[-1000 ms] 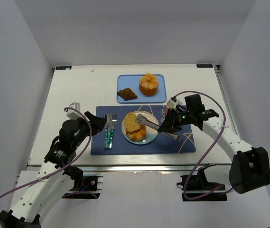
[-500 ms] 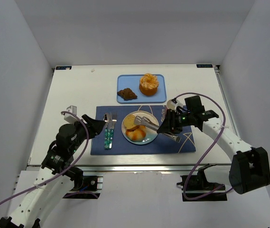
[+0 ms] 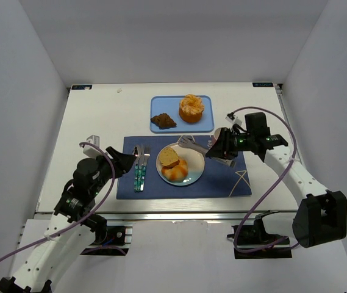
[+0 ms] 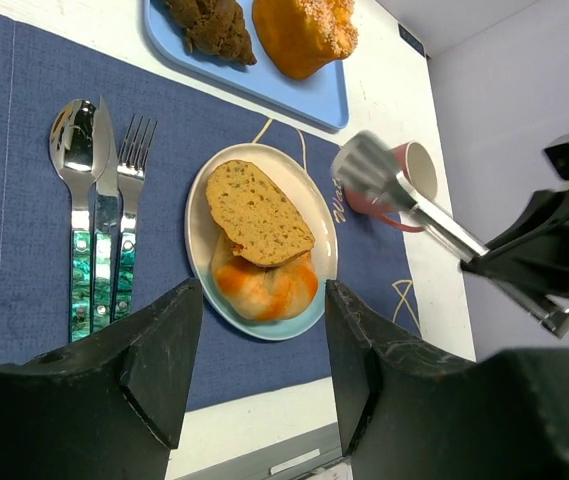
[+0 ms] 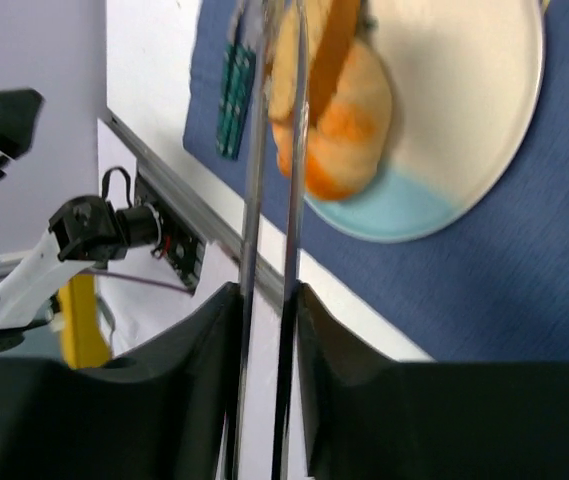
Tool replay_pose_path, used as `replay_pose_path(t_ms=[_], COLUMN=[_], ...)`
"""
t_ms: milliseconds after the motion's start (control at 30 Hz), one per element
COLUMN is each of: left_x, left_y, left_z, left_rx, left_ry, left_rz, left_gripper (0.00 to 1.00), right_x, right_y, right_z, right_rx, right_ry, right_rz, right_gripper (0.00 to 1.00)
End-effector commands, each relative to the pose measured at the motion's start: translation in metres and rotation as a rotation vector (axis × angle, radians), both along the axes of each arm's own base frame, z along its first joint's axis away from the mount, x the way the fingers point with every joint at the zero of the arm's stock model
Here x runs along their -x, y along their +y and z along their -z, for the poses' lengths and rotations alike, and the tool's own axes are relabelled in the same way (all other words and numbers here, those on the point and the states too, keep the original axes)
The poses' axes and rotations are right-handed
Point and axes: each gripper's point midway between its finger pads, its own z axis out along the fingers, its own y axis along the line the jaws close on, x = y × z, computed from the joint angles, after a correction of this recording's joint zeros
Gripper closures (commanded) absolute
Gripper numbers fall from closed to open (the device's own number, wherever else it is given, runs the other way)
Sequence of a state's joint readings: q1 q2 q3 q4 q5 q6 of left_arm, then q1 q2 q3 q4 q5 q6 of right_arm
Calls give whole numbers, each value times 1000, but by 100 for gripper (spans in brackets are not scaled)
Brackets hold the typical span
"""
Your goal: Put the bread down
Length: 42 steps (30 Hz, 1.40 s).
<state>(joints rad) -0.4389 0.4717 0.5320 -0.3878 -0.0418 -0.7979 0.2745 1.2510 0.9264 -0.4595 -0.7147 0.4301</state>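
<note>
A slice of bread [image 3: 169, 157] lies on an orange bun [image 3: 177, 172] on a white plate [image 3: 197, 171] in the middle of the blue placemat [image 3: 222, 180]. My right gripper [image 3: 222, 150] is shut on metal tongs [image 3: 193, 144], whose empty tips hang just above the plate's far right rim. In the right wrist view the tongs [image 5: 274, 200] run between my fingers, with the bun [image 5: 349, 125] and the slice [image 5: 334, 35] beyond them. My left gripper [image 3: 123, 162] is open and empty at the placemat's left edge. In the left wrist view my left gripper [image 4: 262, 296] faces the slice [image 4: 259, 213].
A spoon, knife and fork [image 3: 139, 166] lie left of the plate. A blue tray [image 3: 161, 104] behind holds a dark pastry [image 3: 163, 121] and an orange muffin [image 3: 191, 108]. A pink mug [image 4: 426, 170] stands right of the plate, behind the tongs [image 4: 404, 195].
The tongs let go of the bread slice, which now rests on the bun. My right gripper drew the tongs back up and toward the far side, off the plate. My left arm barely moved.
</note>
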Motion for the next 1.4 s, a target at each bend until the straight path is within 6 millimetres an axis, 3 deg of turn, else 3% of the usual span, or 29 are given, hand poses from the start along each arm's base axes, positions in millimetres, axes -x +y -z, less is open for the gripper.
replay_pose_path(t_ms=[0,167,233,267,300,367,400,467,533,567,667,833,967,1033,1167,1200,1300,1367], left_x=[-4,-6,-7,-7,-7,-8,-8,-9,-11,-12,-14,-15,-16,-18,-20,-20,-21,-21], left_y=[-1,-1,-2,-2,-2,-3,-4,-5,-6,-7,-9,-9,-9,-10,-11,-11,-12,-12], left_z=[-6,-9,-10,-11,-12,-12,-11,-11,-13,-12,-13,-11,-13,-13,-17,-17,-18,-18], left_rx=[-1,-5,-4,-4,-3,-4,-7,-14,-12,-15,-11,-17,-17,-16,-14,-16,-17,-16], left_ry=[-21,-31,-37,-41,-44,-46,-49,-50,-59,-59,-64,-58,-61,-63,-72,-71,-73,-74], left_rz=[-2,-1,1,1,3,8,11,17,21,23,29,28,24,25,29,29,31,32], left_gripper=[38,38,38,38,38,38,38,38,38,38,38,29,23,22,21,21,21,21], right_x=[-22,-46,-74,-89,-110,-142,-159,-176,-185,-183,-178,-169,-158,-151,-143,-143,-145,-150], right_y=[2,-11,-33,-43,-73,-105,-147,-186,-212,-220,-238,-258,-266,-265,-269,-266,-272,-274], right_z=[-40,-57,-75,-73,-68,-66,-55,-35,-16,8,51,102,135,149,154,151,121,87], right_rx=[-47,-55,-32,-4,87,208,340,477,622,672,792,904,949,943,917,888,884,869], right_ry=[-155,-207,-284,-296,-333,-392,-431,-436,-489,-456,-436,-376,-283,-216,-157,-166,-230,-265], right_rz=[0,58,145,180,267,337,405,452,427,407,367,376,363,330,320,315,343,411], right_gripper=[71,76,77,78,80,80,81,82,82,81,79,69,45,37,11,11,11,11])
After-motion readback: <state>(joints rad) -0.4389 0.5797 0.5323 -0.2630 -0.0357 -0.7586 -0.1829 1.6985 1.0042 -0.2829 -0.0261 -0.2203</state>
